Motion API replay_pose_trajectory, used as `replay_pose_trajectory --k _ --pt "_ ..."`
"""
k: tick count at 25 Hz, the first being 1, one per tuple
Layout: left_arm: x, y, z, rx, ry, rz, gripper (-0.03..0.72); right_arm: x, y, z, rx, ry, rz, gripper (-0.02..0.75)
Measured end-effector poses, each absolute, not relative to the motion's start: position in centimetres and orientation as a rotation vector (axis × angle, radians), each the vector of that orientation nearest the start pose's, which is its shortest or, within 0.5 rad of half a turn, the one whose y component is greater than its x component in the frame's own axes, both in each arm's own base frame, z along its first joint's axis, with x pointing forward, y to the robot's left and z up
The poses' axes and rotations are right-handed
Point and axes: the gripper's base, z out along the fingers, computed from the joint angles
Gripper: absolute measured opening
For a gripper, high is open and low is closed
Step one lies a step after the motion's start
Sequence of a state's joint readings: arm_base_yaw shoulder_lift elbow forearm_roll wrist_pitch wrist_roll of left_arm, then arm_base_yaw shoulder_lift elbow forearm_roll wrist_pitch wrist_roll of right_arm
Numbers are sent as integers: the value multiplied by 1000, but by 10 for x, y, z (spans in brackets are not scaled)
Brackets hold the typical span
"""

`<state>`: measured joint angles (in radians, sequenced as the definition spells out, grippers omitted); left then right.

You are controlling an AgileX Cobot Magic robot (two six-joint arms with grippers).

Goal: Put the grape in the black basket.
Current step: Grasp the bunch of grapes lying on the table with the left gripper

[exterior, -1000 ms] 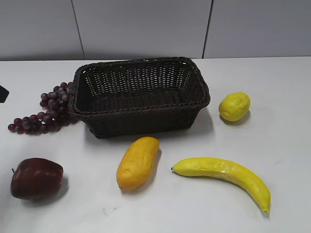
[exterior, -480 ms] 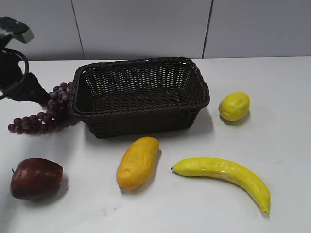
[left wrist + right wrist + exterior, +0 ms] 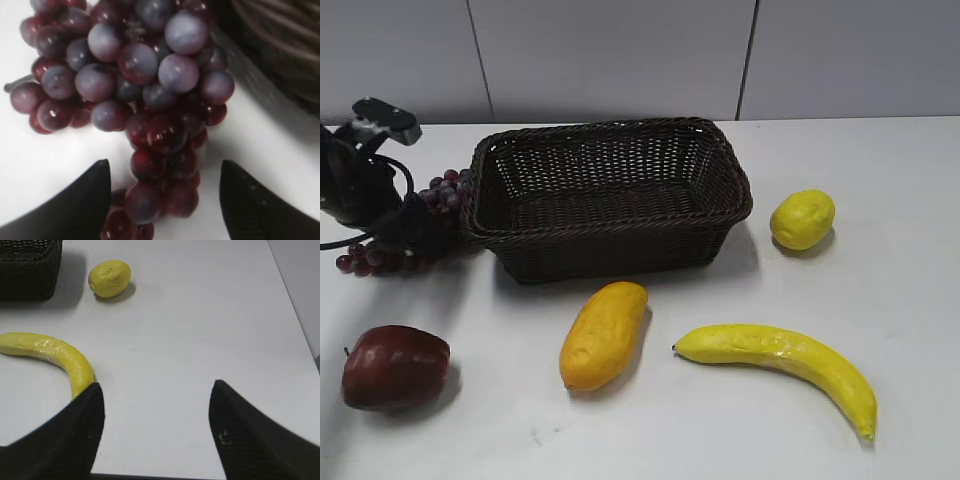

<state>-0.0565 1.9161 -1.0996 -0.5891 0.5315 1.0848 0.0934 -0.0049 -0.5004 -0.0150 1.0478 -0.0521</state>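
Worktop [image 3: 880, 180] carries your basket [image 3: 607, 197] at centre back. Grapes [image 3: 415, 225] lie on the worktop touching the basket's left end, not inside it. Your left pincer [image 3: 162, 200] is down at them, jaws spread, the bunch's tip between them. Your right pincer [image 3: 155, 435] gapes over bare worktop near the banana [image 3: 50, 357].

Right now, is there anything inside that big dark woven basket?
The rectangular dark woven wicker basket looks empty: its bare woven floor and far wall show. The near wall hides a strip of floor behind it. The dark purple-red grape bunch still lies outside, against its left end.
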Motion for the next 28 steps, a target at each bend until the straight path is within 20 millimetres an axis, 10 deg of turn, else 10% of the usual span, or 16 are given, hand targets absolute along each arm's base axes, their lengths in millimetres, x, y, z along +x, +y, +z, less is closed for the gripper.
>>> replay_pose_trajectory --k 9,19,28 --pt "374 -42 112 846 2567 -180 616 -5 -2 278 -147 2021 8 500" --pt "367 -47 117 877 2601 -275 274 -5 -2 278 -147 2021 8 500" --pt "355 -41 198 889 2421 -197 266 -5 -2 278 -147 2021 8 500"
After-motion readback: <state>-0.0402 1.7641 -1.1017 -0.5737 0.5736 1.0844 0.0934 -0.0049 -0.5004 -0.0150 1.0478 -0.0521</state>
